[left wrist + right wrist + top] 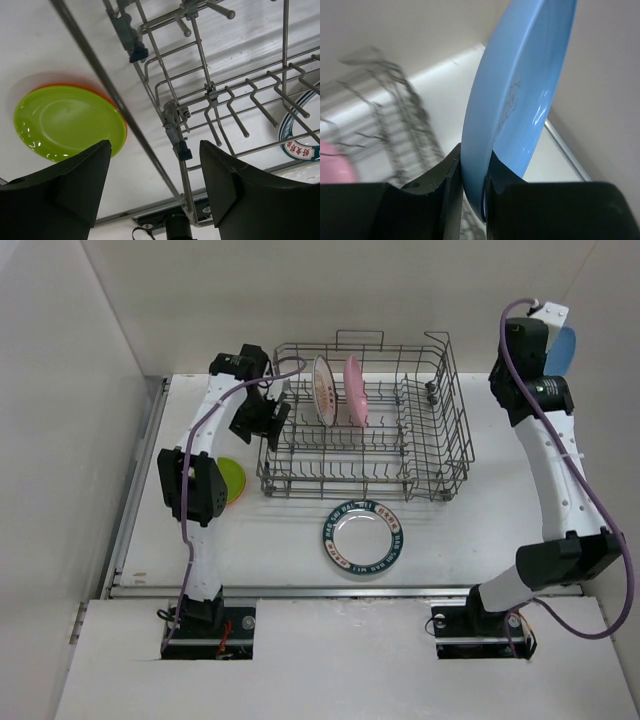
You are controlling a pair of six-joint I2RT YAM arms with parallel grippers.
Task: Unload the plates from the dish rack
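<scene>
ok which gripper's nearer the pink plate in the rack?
Left. The left gripper is at the left end of the dish rack, left of the pink plate; the right gripper is beyond the rack's right side, holding the blue plate.

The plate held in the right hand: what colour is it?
Plain blue plate, clearest in the right wrist view.

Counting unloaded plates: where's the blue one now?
Top view, upper right: the blue plate is clamped in the right gripper, right of the dish rack.
</scene>
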